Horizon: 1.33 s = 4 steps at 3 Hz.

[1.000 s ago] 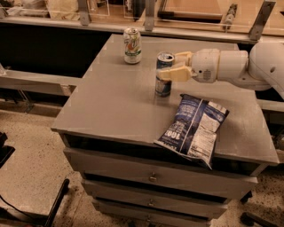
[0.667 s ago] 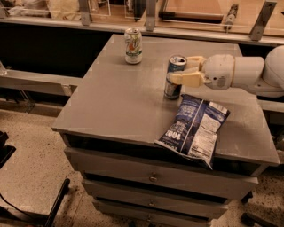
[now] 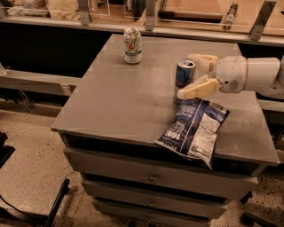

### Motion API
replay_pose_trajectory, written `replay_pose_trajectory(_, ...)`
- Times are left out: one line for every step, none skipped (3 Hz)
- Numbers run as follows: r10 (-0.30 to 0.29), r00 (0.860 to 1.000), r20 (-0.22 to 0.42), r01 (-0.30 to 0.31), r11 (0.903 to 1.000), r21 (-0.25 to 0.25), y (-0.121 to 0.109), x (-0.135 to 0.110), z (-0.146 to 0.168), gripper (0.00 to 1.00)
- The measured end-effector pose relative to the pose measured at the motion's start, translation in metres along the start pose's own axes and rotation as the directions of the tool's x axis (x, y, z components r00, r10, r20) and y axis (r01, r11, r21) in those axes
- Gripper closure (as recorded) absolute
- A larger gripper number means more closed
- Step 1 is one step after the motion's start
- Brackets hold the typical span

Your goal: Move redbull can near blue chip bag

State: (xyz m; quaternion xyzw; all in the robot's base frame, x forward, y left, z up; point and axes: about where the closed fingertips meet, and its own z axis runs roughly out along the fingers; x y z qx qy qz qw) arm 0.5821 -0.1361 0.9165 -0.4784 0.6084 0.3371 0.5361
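Observation:
The redbull can (image 3: 184, 74), blue and silver, stands upright on the grey table (image 3: 124, 102), just behind the top edge of the blue chip bag (image 3: 193, 131). The bag lies flat near the table's front right edge, one corner hanging over it. My gripper (image 3: 185, 76) reaches in from the right with its cream fingers (image 3: 197, 88) on either side of the can. One finger is behind the can and one in front, spread wider than the can. The gripper is open.
A white and green soda can (image 3: 132, 45) stands at the back of the table, left of centre. Drawers (image 3: 153, 177) sit under the tabletop. A rail with metal posts (image 3: 148, 13) runs behind the table. My white arm (image 3: 257, 75) stretches over the table's right side.
The gripper carried the redbull can to the right and forward until it stood by the chip bag. The fingers have since spread apart around the can.

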Motion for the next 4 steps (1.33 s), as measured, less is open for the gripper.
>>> replay_pose_trajectory(0.0,1.0,0.0,0.0,1.0,0.0,0.0,0.0,0.0,0.0)
replay_pose_trajectory(-0.049,0.998,-0.026,0.049,0.9988,0.009,0.004,-0.014,-0.011,0.0)
replay_pose_trajectory(-0.18,0.98,-0.08,0.185,0.981,0.058,0.024,-0.063,-0.033,0.0)
replay_pose_trajectory(-0.18,0.98,-0.08,0.185,0.981,0.058,0.024,-0.063,-0.033,0.0)
